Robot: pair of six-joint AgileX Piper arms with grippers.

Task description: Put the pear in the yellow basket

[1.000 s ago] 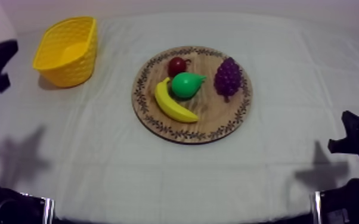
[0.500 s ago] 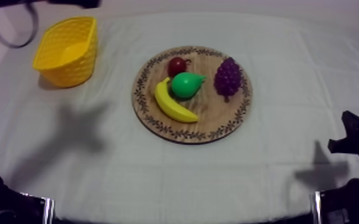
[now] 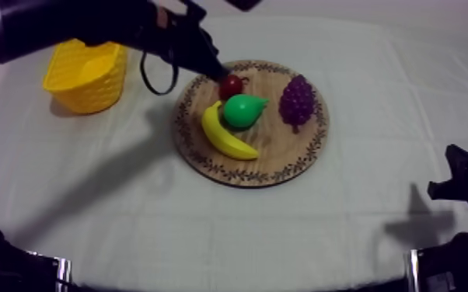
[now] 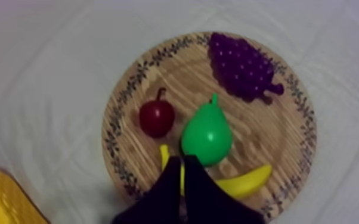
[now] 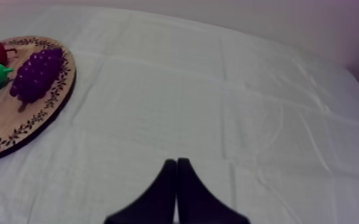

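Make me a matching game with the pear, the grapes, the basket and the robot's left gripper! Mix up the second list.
1 pear
2 bunch of grapes
3 yellow basket
4 left gripper

a black, shut, at the wooden board
b purple
c standing off the board
d green

Pairs: 1-d, 2-b, 3-c, 4-a

Grey-white cloth (image 3: 206, 225) with faint fold lines and soft shadows; beyond, perhaps a plain pale wall (image 5: 313, 24).
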